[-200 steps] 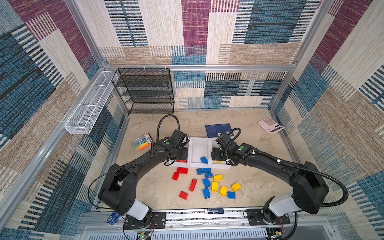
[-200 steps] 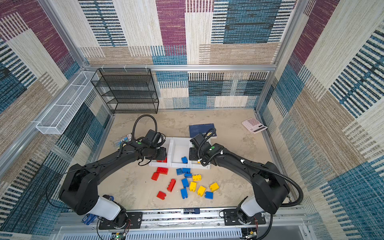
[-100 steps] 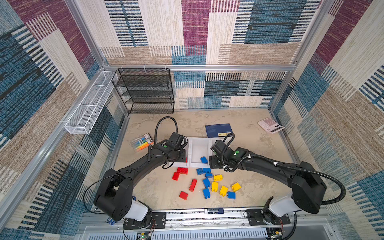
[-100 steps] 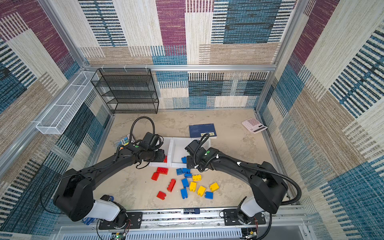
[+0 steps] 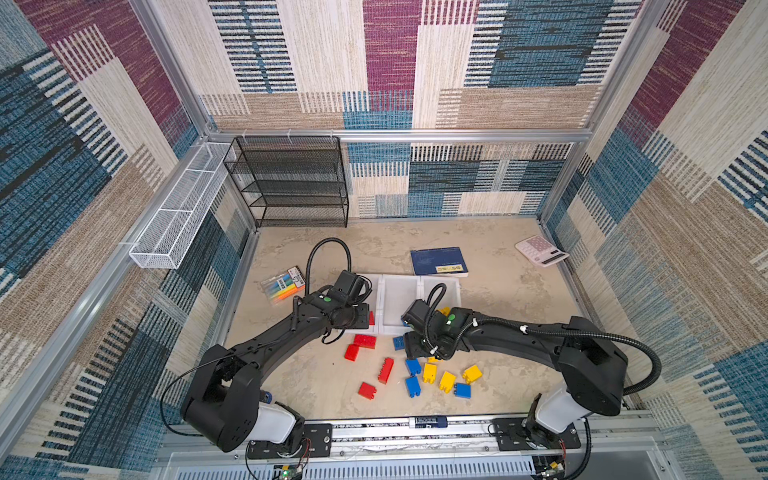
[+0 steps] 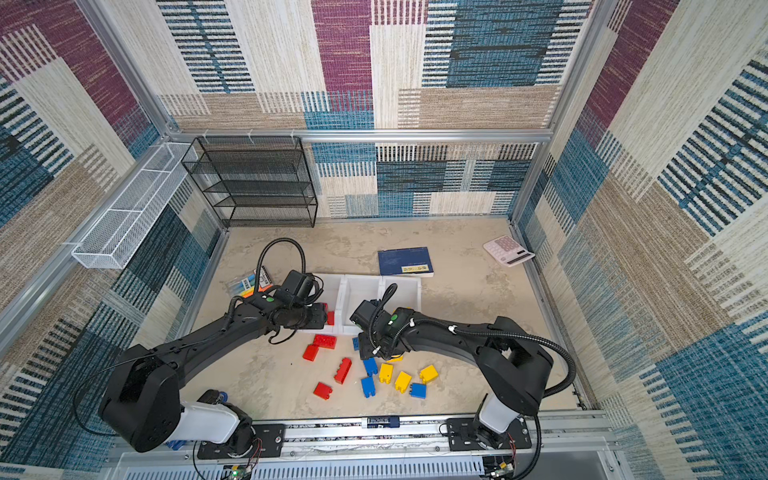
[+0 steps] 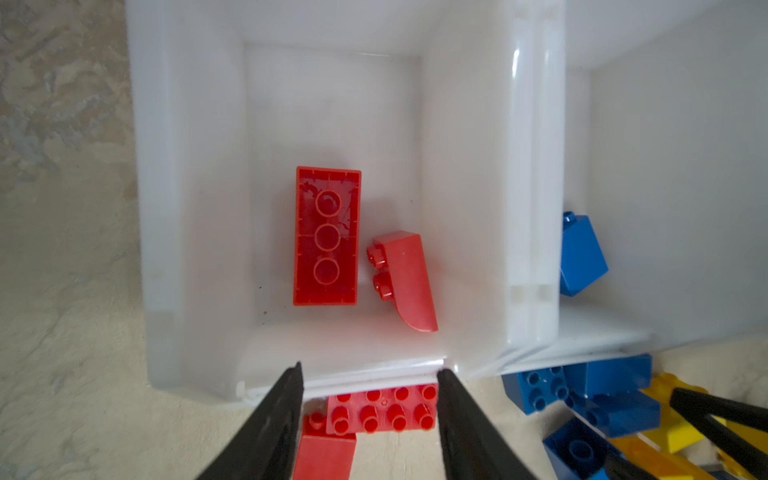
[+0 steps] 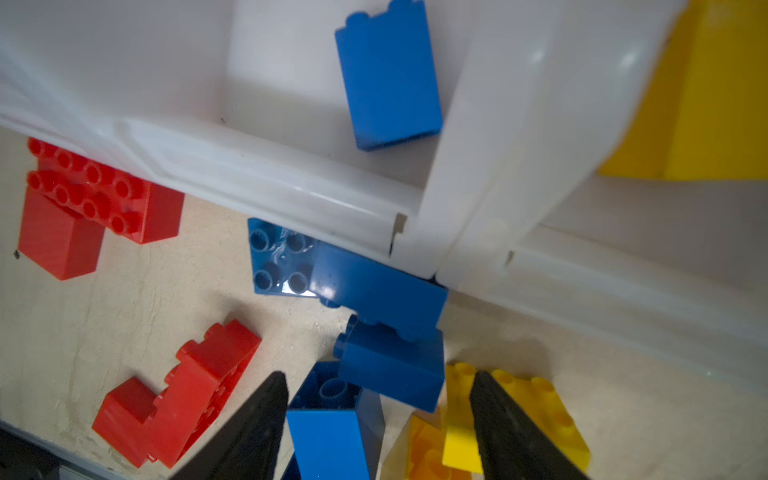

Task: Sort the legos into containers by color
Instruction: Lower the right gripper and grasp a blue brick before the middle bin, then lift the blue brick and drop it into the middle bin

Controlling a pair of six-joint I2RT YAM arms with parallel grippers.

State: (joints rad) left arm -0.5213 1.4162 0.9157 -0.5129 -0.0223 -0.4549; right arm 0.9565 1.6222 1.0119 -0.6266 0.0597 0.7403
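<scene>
Three white containers (image 5: pixel 399 291) stand side by side. The left container (image 7: pixel 187 208) holds two red legos (image 7: pixel 326 236). The middle one holds a blue lego (image 8: pixel 388 79), and the right one a yellow lego (image 8: pixel 698 104). Red (image 5: pixel 365 340), blue (image 5: pixel 413 367) and yellow legos (image 5: pixel 447 381) lie loose in front of them. My left gripper (image 7: pixel 369 370) hangs open over the left container's front lip and holds nothing. My right gripper (image 8: pixel 378 376) stands open low over a cluster of blue legos (image 8: pixel 390 361) before the middle container, gripping none.
A black mesh rack (image 5: pixel 291 183) stands at the back left, with a white wire basket (image 5: pixel 174 216) on the left wall. A blue book (image 5: pixel 438 262), a pink calculator (image 5: pixel 540 250) and a marker pack (image 5: pixel 284 286) lie behind and beside the containers.
My right gripper has come forward from over the containers and down onto the blue cluster, its jaws narrowing slightly. My left gripper has drawn back toward the left container's front lip.
</scene>
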